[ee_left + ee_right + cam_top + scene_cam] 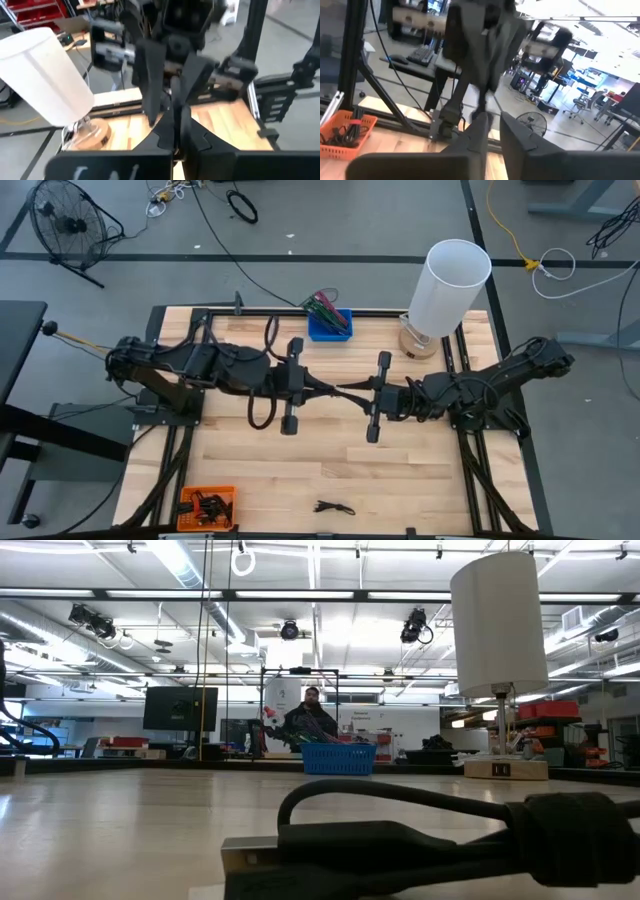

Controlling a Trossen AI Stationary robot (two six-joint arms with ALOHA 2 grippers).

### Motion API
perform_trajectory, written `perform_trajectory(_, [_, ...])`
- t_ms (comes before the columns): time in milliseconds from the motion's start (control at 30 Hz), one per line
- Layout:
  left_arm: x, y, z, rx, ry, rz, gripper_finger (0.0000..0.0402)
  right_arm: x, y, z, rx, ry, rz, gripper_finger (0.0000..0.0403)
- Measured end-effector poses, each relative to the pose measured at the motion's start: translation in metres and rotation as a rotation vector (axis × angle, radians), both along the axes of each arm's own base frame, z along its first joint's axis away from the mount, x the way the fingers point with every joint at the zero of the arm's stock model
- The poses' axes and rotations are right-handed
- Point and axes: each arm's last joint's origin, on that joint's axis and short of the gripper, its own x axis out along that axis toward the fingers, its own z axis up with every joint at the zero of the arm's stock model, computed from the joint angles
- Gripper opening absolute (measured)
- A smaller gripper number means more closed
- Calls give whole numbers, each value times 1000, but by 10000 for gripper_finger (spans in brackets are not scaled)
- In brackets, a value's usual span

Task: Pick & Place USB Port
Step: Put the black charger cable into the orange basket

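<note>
Mid-table, my left gripper [335, 389] and right gripper [352, 392] meet tip to tip. My left fingers [176, 125] press together on a thin dark cable [344, 390] (pinched between both sets); my right fingers [512, 137] stand slightly parted beside it.

Bin [329, 326] at table's [400, 470] far edge — lamp [445, 295] right of it; cable [334, 507] near front edge.

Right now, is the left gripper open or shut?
Shut. In the left wrist view the left gripper has its two dark fingers pressed together, no gap between them.
</note>
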Motion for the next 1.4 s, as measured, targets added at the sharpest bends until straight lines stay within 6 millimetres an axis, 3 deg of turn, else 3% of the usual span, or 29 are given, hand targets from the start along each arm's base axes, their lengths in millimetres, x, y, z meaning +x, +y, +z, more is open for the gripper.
perform_trajectory(233, [-8,-12,-11,-22,110,43,7,-7,7,-2,-18,39,-6,105])
perform_trajectory(467, [-41,-50,-38,-142,412,36,6,-14,3,-9,-4,112,-229,139])
perform_trajectory(633, [-73,-90,-45,-274,512,36,6,-16,-1,-11,5,115,-373,144])
perform_trajectory(800, [-106,-130,-61,-308,613,79,6,-16,-2,-10,10,102,-406,144])
perform_trajectory(1100, [-140,-202,-114,-341,800,199,6,-16,-2,-10,31,94,-406,144])
perform_trajectory(1233, [-150,-216,-138,-298,906,302,6,-16,-2,-10,32,94,-403,144])
perform_trajectory(1400, [-157,-223,-152,-335,1002,433,8,-16,-1,-10,54,87,-398,144])
